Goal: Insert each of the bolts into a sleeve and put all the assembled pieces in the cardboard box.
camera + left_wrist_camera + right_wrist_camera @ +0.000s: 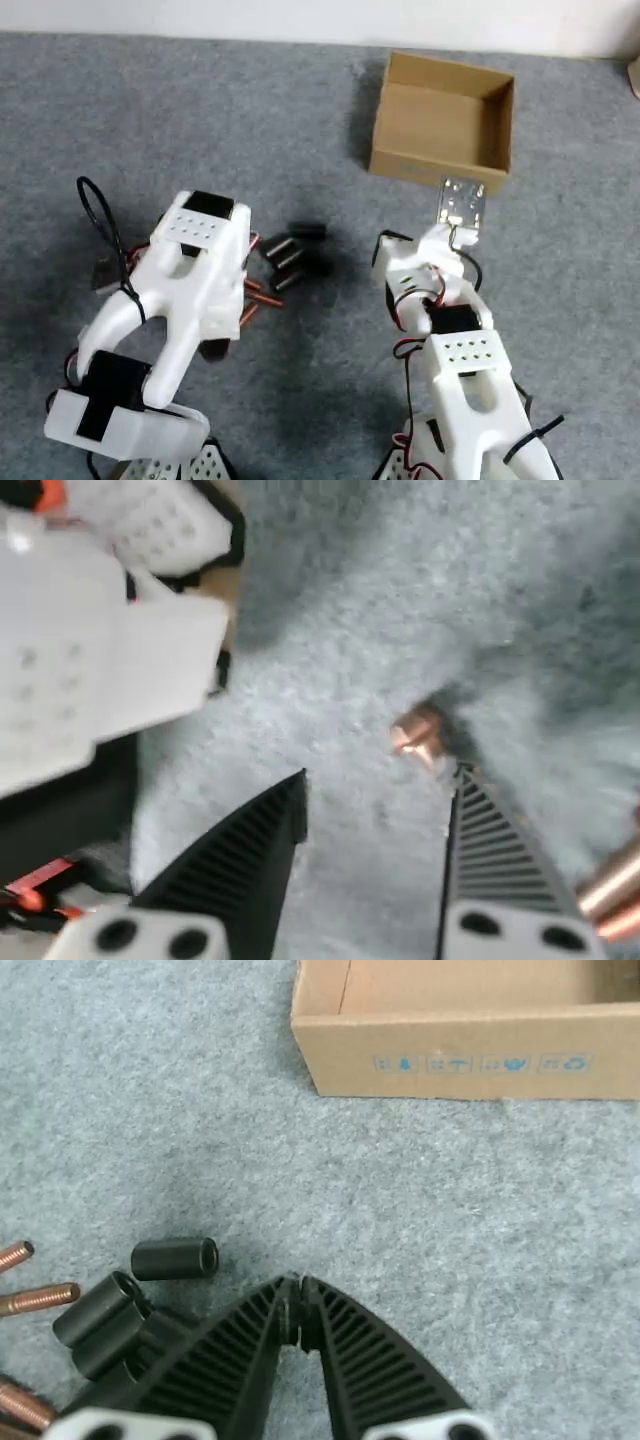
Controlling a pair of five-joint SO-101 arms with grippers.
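Left gripper (380,780) fingers (245,855) spread, angled down; right gripper (297,1295) fingers pressed together.

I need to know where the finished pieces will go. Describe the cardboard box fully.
The cardboard box is a plain brown, shallow rectangular carton, open on top, with four upright walls. It sits flat on the grey table cover at the far side, ahead of the right arm. A row of small blue printed symbols marks its near outer wall. The floor that shows inside looks bare. Nothing touches it; the right gripper, jaws shut, lies short of that wall.
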